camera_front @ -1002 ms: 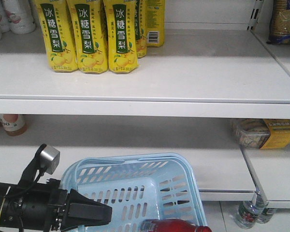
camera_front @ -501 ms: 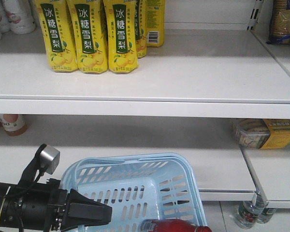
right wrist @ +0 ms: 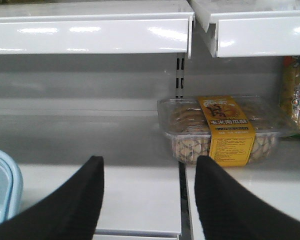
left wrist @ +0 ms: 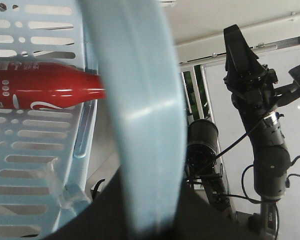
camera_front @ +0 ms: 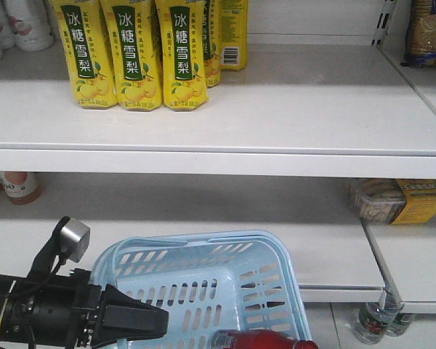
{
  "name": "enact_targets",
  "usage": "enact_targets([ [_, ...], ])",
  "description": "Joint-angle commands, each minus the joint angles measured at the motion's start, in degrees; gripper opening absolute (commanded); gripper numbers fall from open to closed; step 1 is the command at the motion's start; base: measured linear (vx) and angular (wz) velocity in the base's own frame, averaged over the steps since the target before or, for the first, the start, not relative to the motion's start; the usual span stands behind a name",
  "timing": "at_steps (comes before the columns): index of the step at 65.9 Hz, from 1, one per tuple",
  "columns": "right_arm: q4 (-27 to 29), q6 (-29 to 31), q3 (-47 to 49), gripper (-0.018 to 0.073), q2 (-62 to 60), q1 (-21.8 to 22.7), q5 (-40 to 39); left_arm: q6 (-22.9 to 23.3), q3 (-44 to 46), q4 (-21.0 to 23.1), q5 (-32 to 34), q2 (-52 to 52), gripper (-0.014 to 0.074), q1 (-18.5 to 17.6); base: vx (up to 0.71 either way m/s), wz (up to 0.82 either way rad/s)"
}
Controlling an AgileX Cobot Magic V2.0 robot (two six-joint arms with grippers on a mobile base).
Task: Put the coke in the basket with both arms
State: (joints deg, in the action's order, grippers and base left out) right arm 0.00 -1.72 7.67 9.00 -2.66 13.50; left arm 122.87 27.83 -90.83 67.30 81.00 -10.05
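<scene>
We find the coke (left wrist: 45, 90), a slim red aluminium bottle with white script, lying on its side inside the basket (camera_front: 276, 251); in the front view only its glossy red shoulder shows at the bottom edge, centre. The basket is light blue moulded plastic with slotted walls and a rounded rim, at lower centre. In the left wrist view its broad handle band crosses the frame close to the lens, and dark gripper parts sit beneath it; we cannot tell how the left gripper (camera_front: 142, 320) stands, though its black wedge nose lies against the basket's near left wall, lower left. A grey square block (camera_front: 74, 238) sits above that arm. The right gripper (right wrist: 149, 200) shows two matte black fingers well apart, nothing between them, facing a clear plastic biscuit tub (right wrist: 222, 127) with a yellow band on the white metal shelf (right wrist: 90, 140).
</scene>
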Motion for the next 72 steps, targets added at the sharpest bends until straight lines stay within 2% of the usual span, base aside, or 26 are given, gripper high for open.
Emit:
enact_targets([
  [1, 0.0, 0.6, 1.5, 0.0289, 0.7, 0.4, -4.9, -0.1, 1.3, 5.2, 11.4, -1.5, -0.0006, -0.2, 0.00, 0.00],
  [5, 0.0, 0.6, 1.5, 0.0201, 0.7, 0.4, -4.9, -0.1, 1.3, 5.2, 11.4, -1.5, -0.0006, -0.2, 0.00, 0.00],
  [9, 0.0, 0.6, 1.5, 0.0057, 0.7, 0.4, -4.9, -0.1, 1.3, 5.2, 11.4, -1.5, -0.0006, -0.2, 0.00, 0.00],
  [12, 0.0, 0.6, 1.5, -0.0013, 0.7, 0.4, -4.9, -0.1, 1.3, 5.2, 11.4, -1.5, -0.0006, -0.2, 0.00, 0.00],
  [72, 0.5, 0.5, 1.5, -0.0009, 0.7, 0.4, -4.9, 0.2, 1.3, 5.1, 11.4, -1.8, -0.0006, -0.3, 0.00, 0.00],
])
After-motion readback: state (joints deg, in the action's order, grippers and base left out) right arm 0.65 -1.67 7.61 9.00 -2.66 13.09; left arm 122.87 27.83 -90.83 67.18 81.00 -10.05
